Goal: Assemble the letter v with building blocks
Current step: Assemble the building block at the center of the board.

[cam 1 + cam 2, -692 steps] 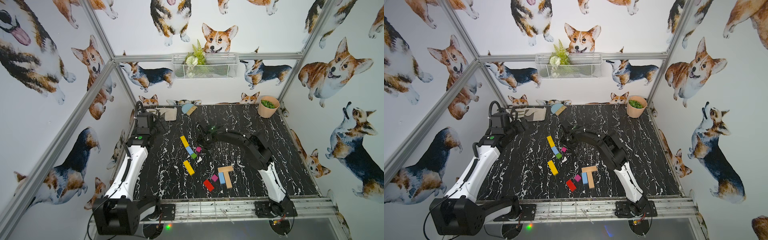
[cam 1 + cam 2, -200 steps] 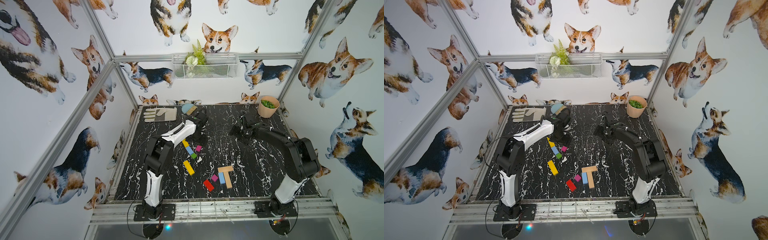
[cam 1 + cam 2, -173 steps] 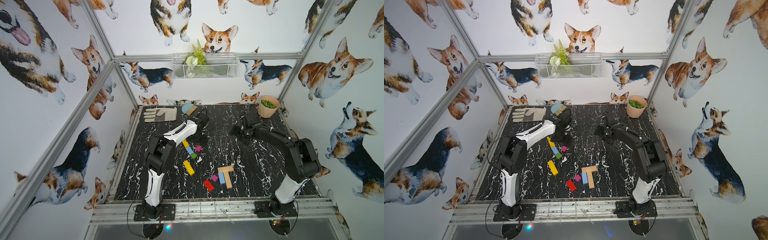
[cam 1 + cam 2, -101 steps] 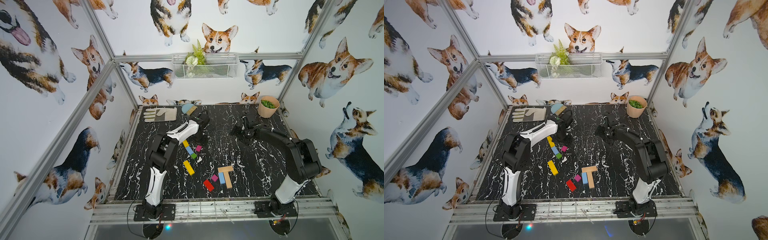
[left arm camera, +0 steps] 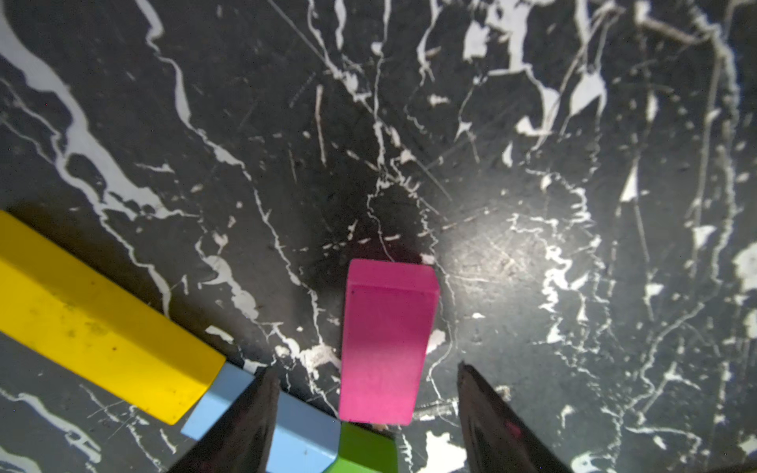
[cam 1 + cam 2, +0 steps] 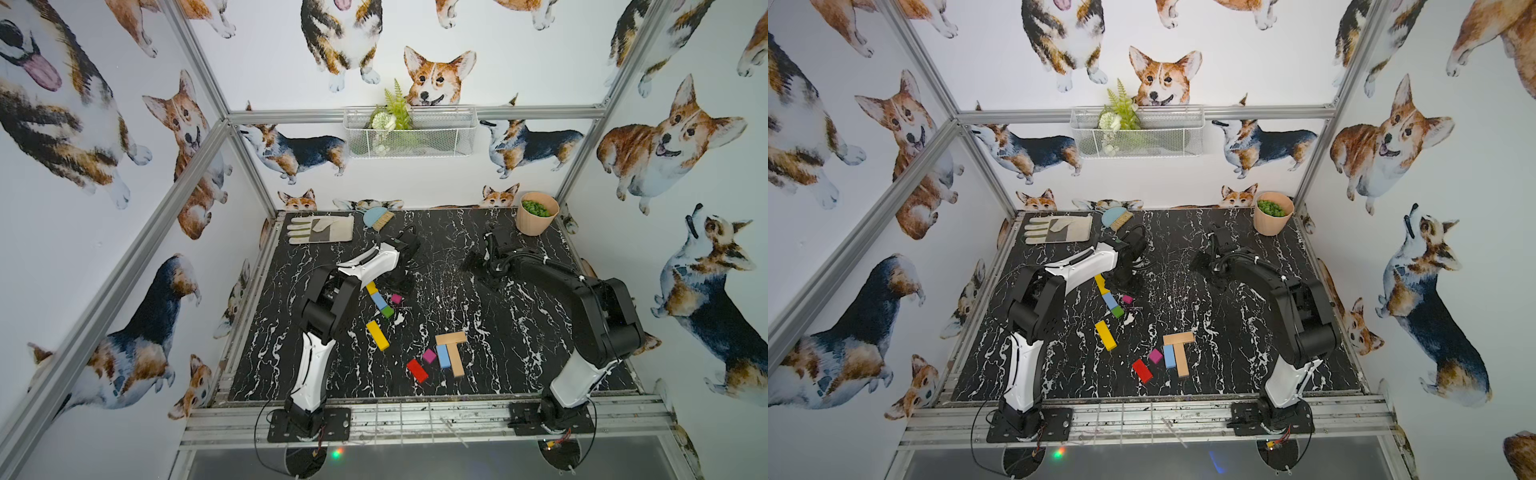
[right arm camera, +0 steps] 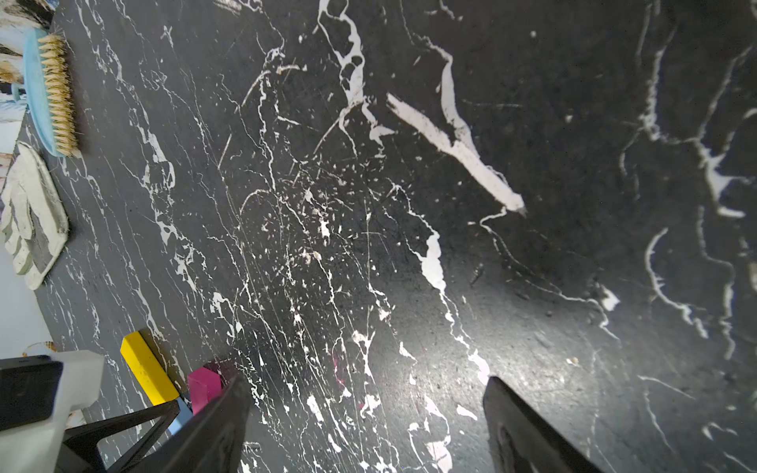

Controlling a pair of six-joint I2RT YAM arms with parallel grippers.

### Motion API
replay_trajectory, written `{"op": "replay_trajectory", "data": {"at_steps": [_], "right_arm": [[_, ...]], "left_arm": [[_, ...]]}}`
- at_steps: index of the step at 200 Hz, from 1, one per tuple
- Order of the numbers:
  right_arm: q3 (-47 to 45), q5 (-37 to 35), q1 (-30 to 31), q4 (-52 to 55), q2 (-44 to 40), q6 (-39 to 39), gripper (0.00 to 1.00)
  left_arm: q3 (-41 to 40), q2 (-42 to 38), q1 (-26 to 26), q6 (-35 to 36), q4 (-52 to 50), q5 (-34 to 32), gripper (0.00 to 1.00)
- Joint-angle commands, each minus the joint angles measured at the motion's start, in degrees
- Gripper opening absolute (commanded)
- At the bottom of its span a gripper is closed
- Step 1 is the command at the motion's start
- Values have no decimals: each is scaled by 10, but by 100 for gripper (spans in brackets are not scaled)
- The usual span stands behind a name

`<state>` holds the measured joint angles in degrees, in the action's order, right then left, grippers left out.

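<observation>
The magenta block (image 5: pixel 387 340) stands between the fingers of the left hand (image 5: pixel 365 366), with a gap on either side. A light blue block (image 5: pixel 303 434) and a green block (image 5: pixel 364 450) crowd one finger. Ahead lies bare tabletop (image 5: pixel 409 123). The right hand (image 7: pixel 366 377) hangs, fingers apart, over bare tabletop.

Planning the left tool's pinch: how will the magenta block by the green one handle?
The magenta block looks like rigid, flat-faced wood: unlikely to roll or flex. Small, so probably light; it may skid on the glossy tabletop if pinched off-centre. The neighbouring green block might get nudged.
</observation>
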<state>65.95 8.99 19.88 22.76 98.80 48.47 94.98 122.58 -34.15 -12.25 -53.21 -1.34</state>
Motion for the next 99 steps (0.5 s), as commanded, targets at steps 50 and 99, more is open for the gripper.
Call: {"op": "replay_trajectory", "data": {"at_steps": [50, 99], "right_arm": [[-3, -3, -1, -12, -7, 10, 90], [-5, -3, -2, -13, -6, 9, 90]], "left_arm": [[-2, 13, 0, 1, 5, -1, 66], [4, 22, -1, 1, 5, -9, 65]]}}
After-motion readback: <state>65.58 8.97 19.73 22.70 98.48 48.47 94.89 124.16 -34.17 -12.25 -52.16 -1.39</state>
